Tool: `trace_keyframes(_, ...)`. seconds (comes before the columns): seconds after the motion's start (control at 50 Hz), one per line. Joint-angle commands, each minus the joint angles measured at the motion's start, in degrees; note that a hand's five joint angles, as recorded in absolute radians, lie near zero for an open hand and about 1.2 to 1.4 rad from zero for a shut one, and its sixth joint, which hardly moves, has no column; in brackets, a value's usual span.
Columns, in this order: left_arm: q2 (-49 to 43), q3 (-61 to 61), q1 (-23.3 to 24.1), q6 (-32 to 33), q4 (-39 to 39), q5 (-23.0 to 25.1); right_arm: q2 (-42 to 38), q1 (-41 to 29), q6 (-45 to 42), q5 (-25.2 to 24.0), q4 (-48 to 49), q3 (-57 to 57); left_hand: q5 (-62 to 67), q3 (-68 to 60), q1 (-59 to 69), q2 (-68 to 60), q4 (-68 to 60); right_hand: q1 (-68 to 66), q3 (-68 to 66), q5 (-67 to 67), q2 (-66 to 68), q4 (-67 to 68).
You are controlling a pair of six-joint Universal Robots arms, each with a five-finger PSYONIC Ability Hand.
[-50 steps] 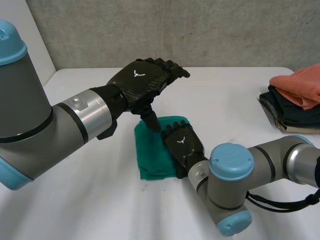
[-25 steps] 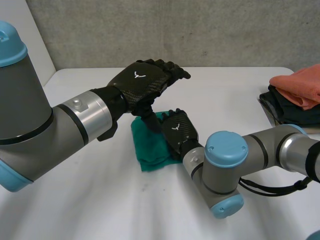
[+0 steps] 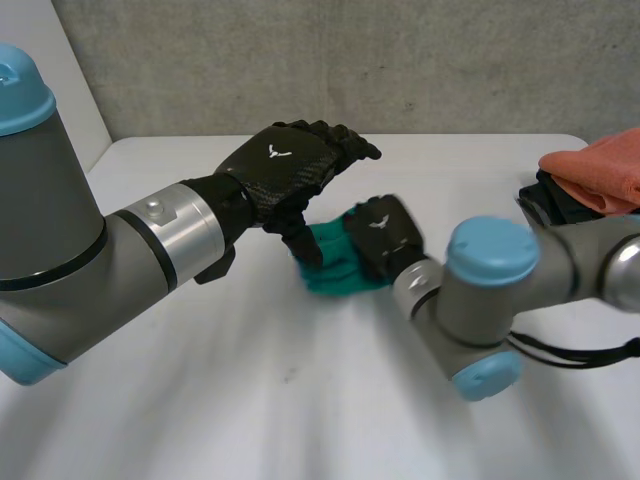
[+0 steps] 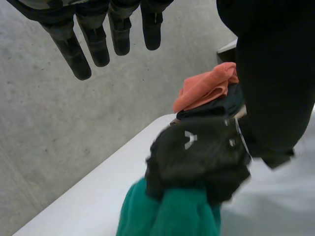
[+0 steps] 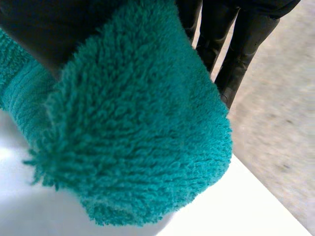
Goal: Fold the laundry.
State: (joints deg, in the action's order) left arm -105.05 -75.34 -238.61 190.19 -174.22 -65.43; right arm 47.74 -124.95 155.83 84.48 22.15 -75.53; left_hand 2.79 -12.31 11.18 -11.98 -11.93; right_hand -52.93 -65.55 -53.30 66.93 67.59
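Observation:
A folded green towel (image 3: 335,265) hangs bunched above the middle of the table, gripped along its right side by my right hand (image 3: 385,238), whose fingers are curled round it. From the left wrist, that right hand (image 4: 199,157) sits clamped on top of the towel (image 4: 170,214). The fluffy green towel (image 5: 133,118) bulges under the right hand's own palm. My left hand (image 3: 285,170) hovers open just left of and above the towel, its straight fingers (image 4: 93,42) holding nothing and its thumb pointing down beside the cloth.
A stack of folded laundry, orange cloth (image 3: 600,170) over dark cloth (image 3: 560,200), lies at the table's far right edge. It also appears beyond the right hand as an orange and black pile (image 4: 209,93). A grey wall backs the white table (image 3: 200,380).
My right hand has closed on the green towel and lifted it off the table toward the right, bunching it. The left hand has stayed in place, open.

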Motion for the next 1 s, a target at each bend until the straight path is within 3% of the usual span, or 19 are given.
trace_keyframes(0.02, 0.19, -0.07, -0.10, 0.00, 0.02, -0.04, 6.05, 10.33, -3.77, -3.00, -5.01, -3.22, 2.14, -2.62, 3.74, -2.95, -3.00, -27.07, -14.45, -16.70, 13.07, 12.41)
trace_keyframes(0.2, 0.63, 0.02, -0.27, 0.00, -0.07, 0.04, 7.81, 22.10, -7.91, -19.95, -3.10, -0.43, 1.97, -2.45, 3.57, -2.78, -2.83, -27.07, -14.45, -16.70, 13.07, 12.41)
trace_keyframes(0.4, 0.72, -0.33, -0.27, 0.00, 0.02, -0.04, 7.11, 28.44, 4.82, -23.23, 11.67, 13.21, 2.13, -2.62, 3.74, -2.95, -3.00, -27.07, -14.45, -16.70, 13.07, 12.41)
trace_keyframes(0.56, 1.33, -0.68, -0.27, 0.00, 0.02, 0.04, 6.67, 40.12, 16.52, -24.10, 18.63, 21.21, 1.97, -2.45, 3.57, -2.78, -2.83, -27.07, -14.45, -16.70, 13.07, 12.41)
trace_keyframes(0.72, 1.51, -0.77, -0.01, 0.00, 0.02, -0.04, 2.45, 49.62, 22.94, -31.30, 21.61, 22.98, 1.97, -2.45, 3.57, -2.78, -2.83, -27.07, -14.45, -16.70, 13.07, 12.41)
trace_keyframes(1.0, 1.60, -0.86, 0.69, 0.00, 0.02, -0.04, -8.88, 60.87, 24.08, -48.53, 32.16, 10.23, 1.97, -2.45, 3.57, -2.78, -2.83, -27.07, -14.45, -16.70, 13.07, 12.41)
